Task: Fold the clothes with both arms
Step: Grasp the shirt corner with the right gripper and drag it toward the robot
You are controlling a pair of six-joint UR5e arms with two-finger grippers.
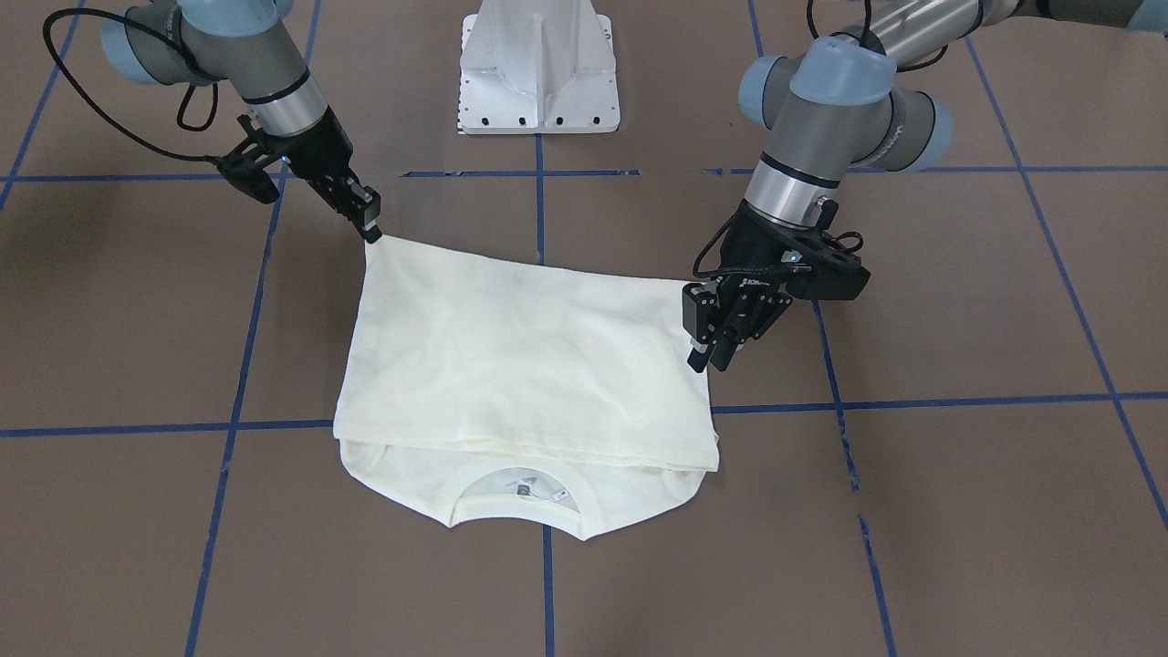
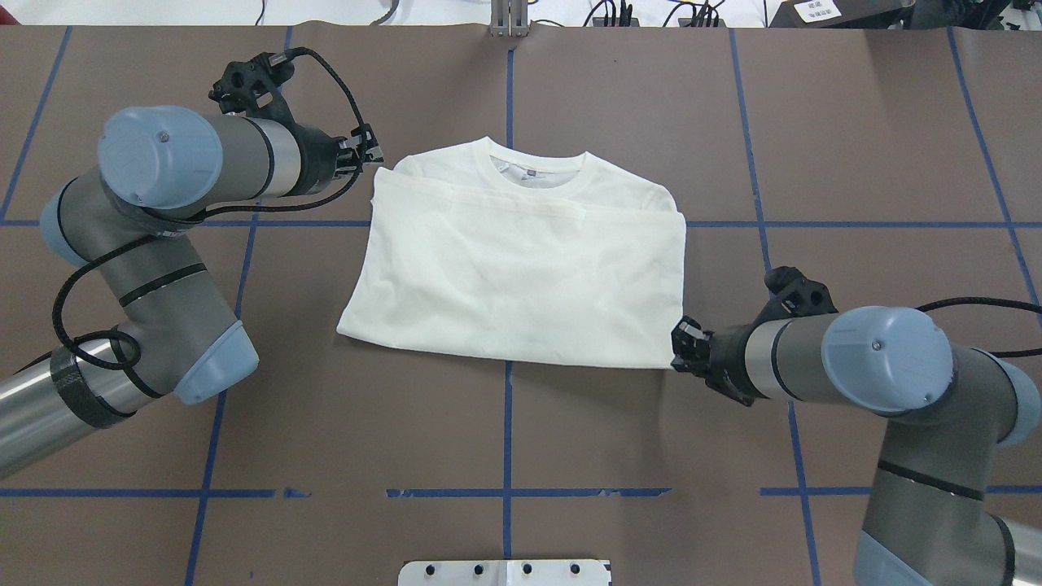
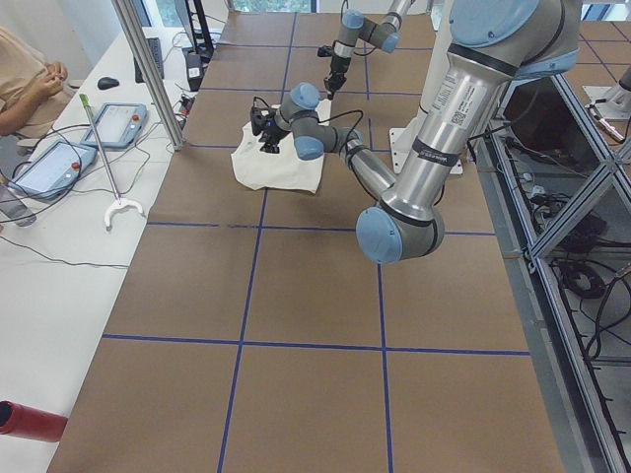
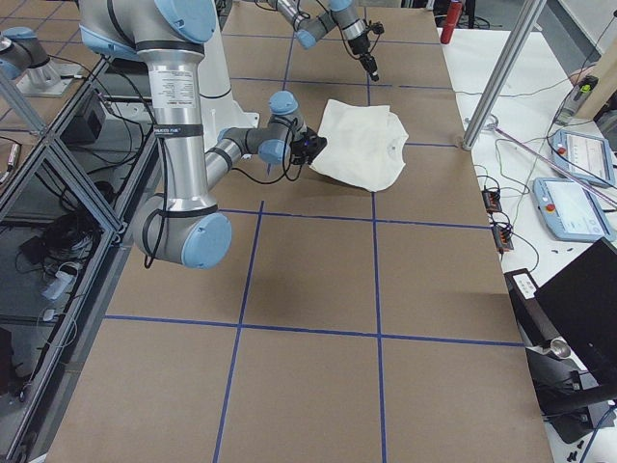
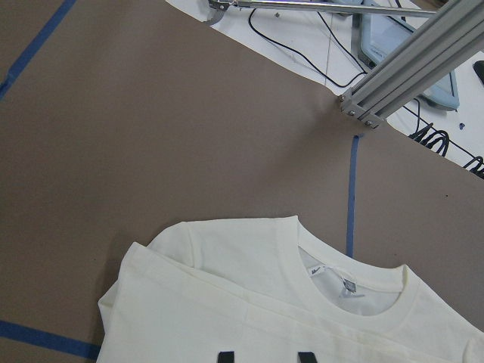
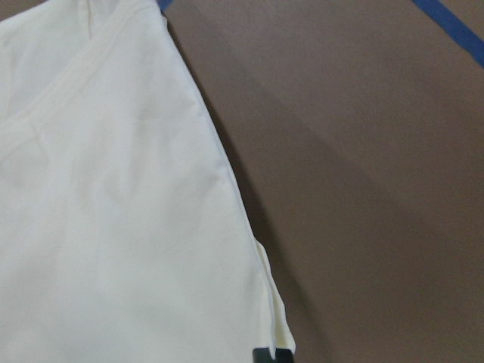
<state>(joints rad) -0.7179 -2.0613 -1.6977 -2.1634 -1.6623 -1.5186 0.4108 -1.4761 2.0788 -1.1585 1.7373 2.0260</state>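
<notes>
Shirt: we see the cream T-shirt [image 2: 521, 277] folded over on itself in the middle of the brown table [image 2: 651, 122], straddling a blue tape line [image 2: 509, 81]; no print shows on the upper layer

Collar: the ribbed collar [image 5: 359, 311] peeks out past the folded layer on the side away from the white pedestal base [image 1: 540, 68]

Right gripper: the right gripper [image 1: 370, 224] is clamped on the shirt's corner nearest the robot on its right side; in the front-facing view we see the cloth rise to a point at the fingertips

Left gripper: the left gripper [image 1: 712, 356] hangs with fingers spread and nothing between them, just beside the folded layer's corner at the collar end; we cannot tell whether it touches the cloth

Wrist views: the left shows the collar and shoulder below; the right shows the pinched corner at its bottom edge
</notes>
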